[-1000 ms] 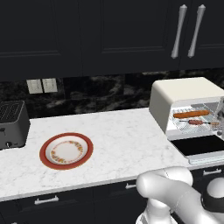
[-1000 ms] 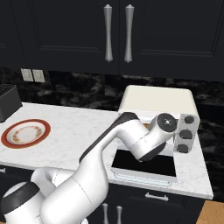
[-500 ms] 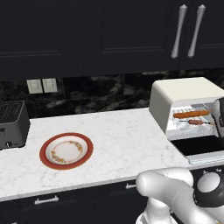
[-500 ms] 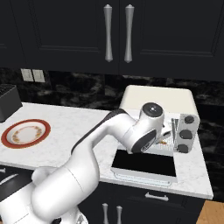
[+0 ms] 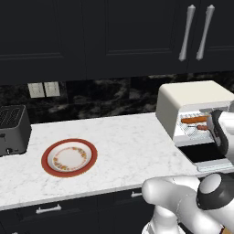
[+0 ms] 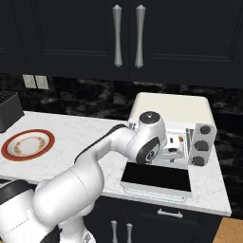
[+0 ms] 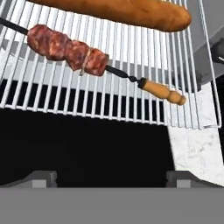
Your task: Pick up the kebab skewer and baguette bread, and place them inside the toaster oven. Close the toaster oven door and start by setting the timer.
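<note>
The toaster oven [image 5: 183,103] was seen at the right end of the white marble counter [image 5: 123,146], at about 3 o'clock in the left base view, and its door [image 6: 156,179] was folded down flat in front of it, the dark glass facing up. On the wire rack [image 7: 131,65] inside, the kebab skewer [image 7: 78,54] was laid across the bars, with four reddish-brown meat chunks near the middle and its pale wooden handle pointing toward 4 o'clock in the hand view. The baguette bread [image 7: 131,13] was placed just beyond the skewer on the same rack, at 12 o'clock in that view, close to the skewer but not touching it as far as could be judged. The gripper [image 7: 111,177] was held above the lowered door, just in front of the rack, and its two dark finger tips [image 7: 41,178] were spread wide apart with nothing between them. In the right base view the hand was seen in front of the oven opening, and three dark knobs [image 6: 201,144] were lined up at the oven's right side. A red-rimmed plate [image 5: 69,157] was found at 8 o'clock on the counter, well apart from the oven, and a dark slot toaster [image 5: 13,130] at 9 o'clock beside the wall.
</note>
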